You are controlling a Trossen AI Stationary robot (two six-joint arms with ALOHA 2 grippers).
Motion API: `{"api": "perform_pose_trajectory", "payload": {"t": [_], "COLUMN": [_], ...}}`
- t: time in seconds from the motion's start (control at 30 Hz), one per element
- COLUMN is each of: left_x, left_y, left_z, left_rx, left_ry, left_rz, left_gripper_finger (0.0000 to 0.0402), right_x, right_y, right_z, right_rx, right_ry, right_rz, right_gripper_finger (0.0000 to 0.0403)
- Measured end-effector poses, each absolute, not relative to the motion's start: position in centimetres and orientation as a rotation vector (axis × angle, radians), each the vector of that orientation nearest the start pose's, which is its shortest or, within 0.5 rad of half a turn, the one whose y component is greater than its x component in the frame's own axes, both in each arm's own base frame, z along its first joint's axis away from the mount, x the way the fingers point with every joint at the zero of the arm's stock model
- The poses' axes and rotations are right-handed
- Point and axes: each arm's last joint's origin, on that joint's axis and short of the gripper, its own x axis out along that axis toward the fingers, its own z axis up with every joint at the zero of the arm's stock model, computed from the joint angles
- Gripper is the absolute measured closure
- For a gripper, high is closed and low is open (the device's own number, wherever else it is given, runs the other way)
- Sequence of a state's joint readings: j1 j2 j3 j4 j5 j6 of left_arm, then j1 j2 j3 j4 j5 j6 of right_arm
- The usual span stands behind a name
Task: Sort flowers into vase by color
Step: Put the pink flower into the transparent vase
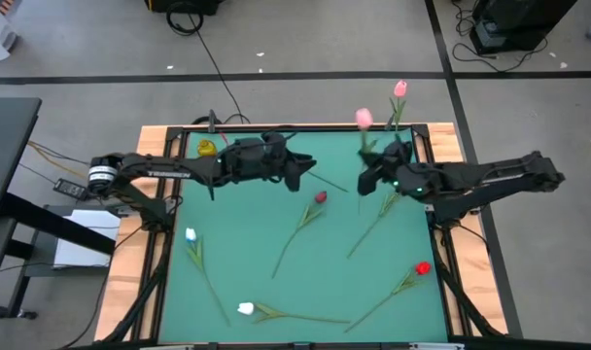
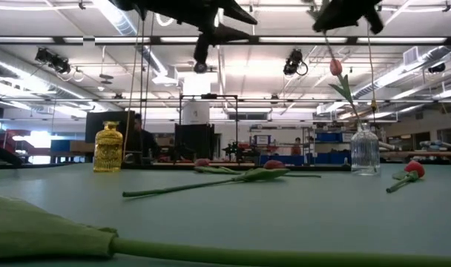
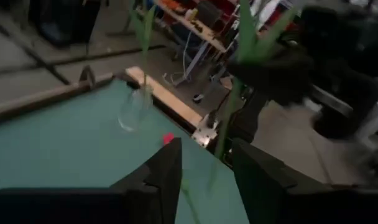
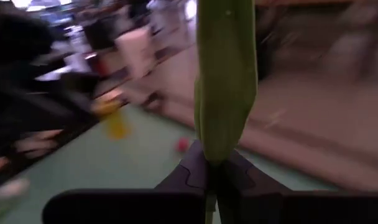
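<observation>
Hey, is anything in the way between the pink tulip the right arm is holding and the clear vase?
Nothing visible blocks it. The right gripper has its jaws shut on the stem of the pink tulip, close beside the clear vase. Only the other pink tulip, already in that vase, takes up its mouth.

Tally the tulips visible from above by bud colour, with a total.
Pink tulips: 2
White tulips: 2
Dark red tulip: 1
Bright red tulip: 1
Total: 6. Two more stems lie on the mat, one with its bud hidden under the right arm, the other under the left gripper.
</observation>
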State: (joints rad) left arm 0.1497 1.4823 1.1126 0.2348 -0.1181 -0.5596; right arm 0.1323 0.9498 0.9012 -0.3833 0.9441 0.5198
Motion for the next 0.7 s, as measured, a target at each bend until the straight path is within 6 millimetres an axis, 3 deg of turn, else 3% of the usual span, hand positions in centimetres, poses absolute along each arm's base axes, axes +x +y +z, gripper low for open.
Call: {"api": "perform_pose_trajectory", "payload": {"t": [0.13,0.3,0.5,0.7], "left_x": [32.6,31.6,31.5,31.0], "left_y": [5.7,6.3,6.5,7.1], "left_z": [32.9,32.5,32.4,31.6], "left_rx": [-0.500,-0.479,-0.452,-0.383], "left_ry": [0.092,0.176,0.200,0.297], "left_rz": [0.327,0.381,0.392,0.420], "left_gripper_finger": [0.0250,0.0249,0.0249,0.0249], "right_x": [17.4,15.0,12.4,12.1], "right_y": [-0.1,-0.7,-2.4,-4.1], "right_z": [33.8,33.2,30.1,29.2], "right_rx": [0.031,-0.091,-0.023,0.005], "right_ry": [0.171,0.117,0.022,-0.005], "right_rz": [-1.063,-1.359,-1.528,-1.665], "right_gripper_finger": [0.0386,0.0386,0.0387,0.0387]}}
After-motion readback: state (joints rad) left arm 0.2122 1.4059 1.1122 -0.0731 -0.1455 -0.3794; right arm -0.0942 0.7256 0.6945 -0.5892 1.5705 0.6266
